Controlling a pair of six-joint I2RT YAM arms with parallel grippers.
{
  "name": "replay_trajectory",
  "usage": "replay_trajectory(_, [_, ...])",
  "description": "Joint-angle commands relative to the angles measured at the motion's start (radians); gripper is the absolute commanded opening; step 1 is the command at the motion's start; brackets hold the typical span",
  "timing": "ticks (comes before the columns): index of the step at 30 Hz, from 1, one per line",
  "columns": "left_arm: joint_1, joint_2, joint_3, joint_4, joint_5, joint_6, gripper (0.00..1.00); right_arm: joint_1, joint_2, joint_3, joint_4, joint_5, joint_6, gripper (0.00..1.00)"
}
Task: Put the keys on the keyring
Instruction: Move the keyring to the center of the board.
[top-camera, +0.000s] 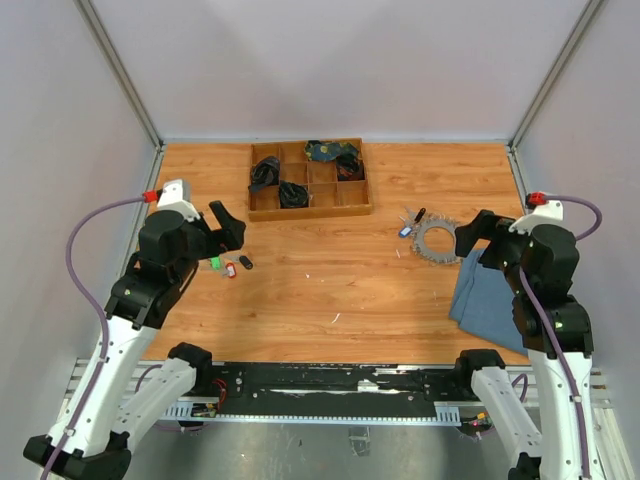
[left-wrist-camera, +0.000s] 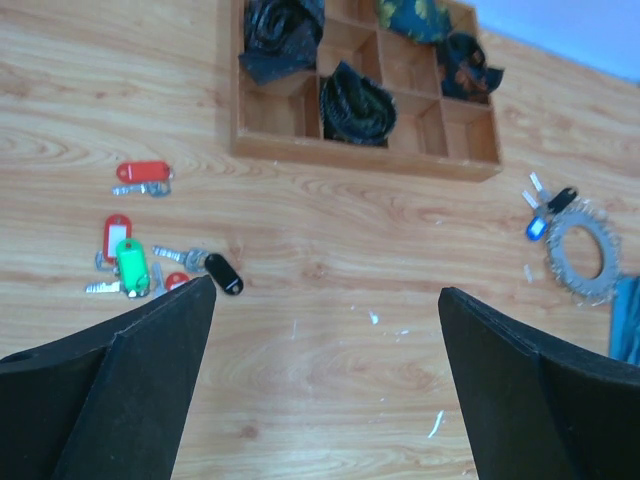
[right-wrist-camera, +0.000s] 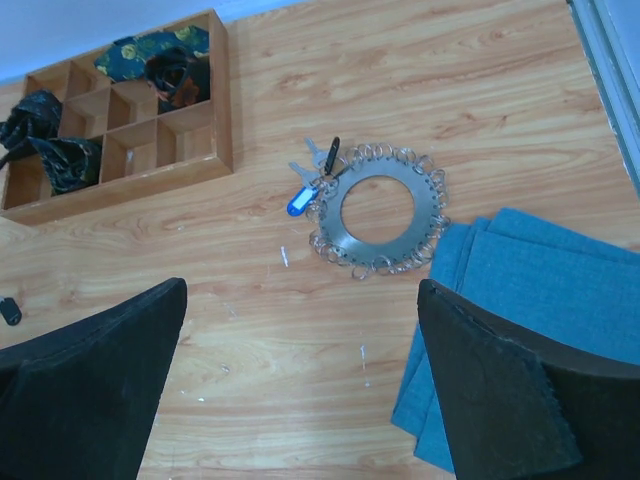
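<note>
The keys lie loose on the wood at the left: a green one, three red ones and a black one. The left wrist view shows the green key, three red tags and the black key. My left gripper hangs open high above the table, holding nothing. The keyring, a grey disc fringed with small rings, lies at the right with a blue-headed key. My right gripper is open and empty, near the keyring.
A wooden compartment tray with dark bundles in it sits at the back centre. A folded blue cloth lies at the right, next to the keyring. Grey walls close in the table on three sides.
</note>
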Motion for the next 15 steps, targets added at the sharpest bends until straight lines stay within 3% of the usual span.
replay_trajectory(1, [0.006,0.028,0.137,-0.058,-0.021,-0.055,1.00,0.002,-0.008,-0.035,-0.066,0.043,-0.022,0.98])
replay_trajectory(15, [0.005,0.099,0.388,-0.188,0.064,-0.170,1.00,0.002,0.017,-0.077,-0.068,-0.007,-0.049,0.98])
